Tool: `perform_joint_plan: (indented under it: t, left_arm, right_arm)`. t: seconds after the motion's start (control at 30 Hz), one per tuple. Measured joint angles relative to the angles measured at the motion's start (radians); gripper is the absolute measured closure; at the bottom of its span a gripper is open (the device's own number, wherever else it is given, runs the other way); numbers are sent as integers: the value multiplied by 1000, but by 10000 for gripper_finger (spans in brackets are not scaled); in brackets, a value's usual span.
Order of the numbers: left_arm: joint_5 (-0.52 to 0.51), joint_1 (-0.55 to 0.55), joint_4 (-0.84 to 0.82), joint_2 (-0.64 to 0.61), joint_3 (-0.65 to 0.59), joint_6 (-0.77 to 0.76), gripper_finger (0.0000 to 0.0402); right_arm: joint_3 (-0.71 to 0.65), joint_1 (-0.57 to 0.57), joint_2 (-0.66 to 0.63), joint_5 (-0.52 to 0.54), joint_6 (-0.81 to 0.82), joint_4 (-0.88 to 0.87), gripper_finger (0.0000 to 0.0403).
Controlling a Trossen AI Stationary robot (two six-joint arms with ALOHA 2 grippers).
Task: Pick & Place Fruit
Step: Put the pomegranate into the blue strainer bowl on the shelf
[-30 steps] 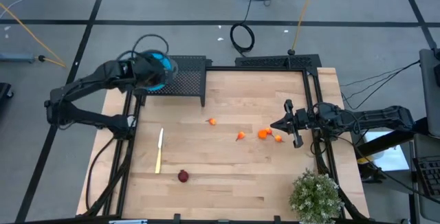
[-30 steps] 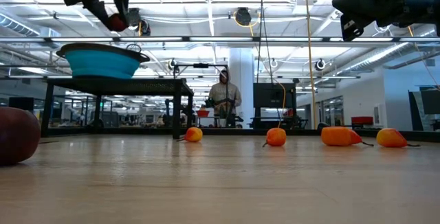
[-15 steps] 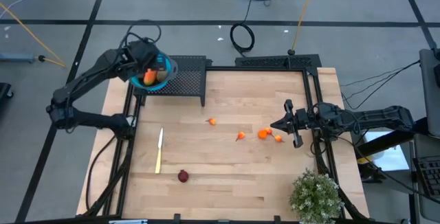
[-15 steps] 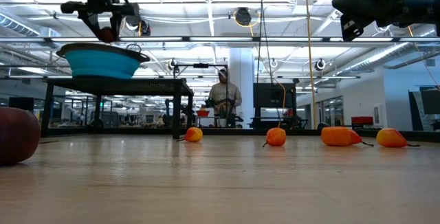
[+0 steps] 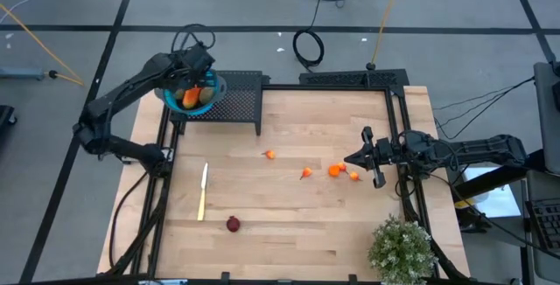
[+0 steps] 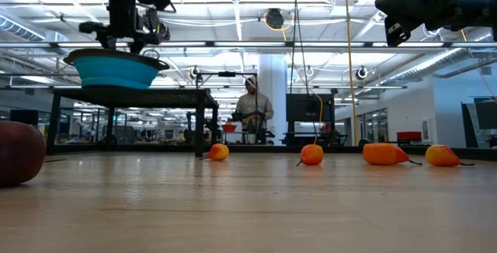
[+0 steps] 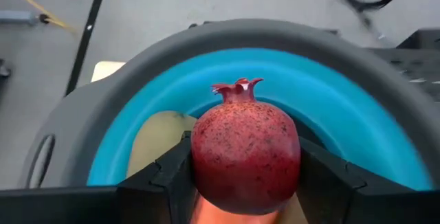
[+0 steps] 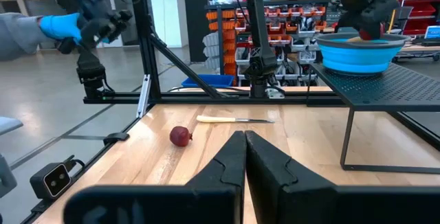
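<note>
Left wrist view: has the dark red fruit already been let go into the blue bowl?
No, the dark red fruit sits clamped between the left gripper jaws, above the blue bowl.

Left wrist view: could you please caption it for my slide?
Left end effector holds a dark red fruit over the blue bowl.

- The left arm reaches to the table's far left corner, its left gripper pointing down, fingers clamped either side of a round piece.
- The right arm reaches in high from the right edge, its right gripper pressed closed, aimed inward.
</note>
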Motion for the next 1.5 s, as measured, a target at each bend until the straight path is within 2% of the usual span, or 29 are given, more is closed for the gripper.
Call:
perform_joint_plan:
  t: [0.37, 0.77, 1.17, 1.5]
  left_arm:
    - [28, 57, 2, 82, 0, 22, 188]
    - [28, 60, 0, 79, 0, 37, 187]
    - [27, 60, -2, 0, 1, 39, 186]
    - [28, 60, -2, -2, 2, 69, 130]
  right_arm:
    - [0, 0, 0, 0, 0, 0, 399]
    - [0, 0, 0, 0, 0, 0, 399]
    - [0, 0, 0, 0, 0, 0, 399]
    - [0, 0, 0, 0, 0, 0, 399]
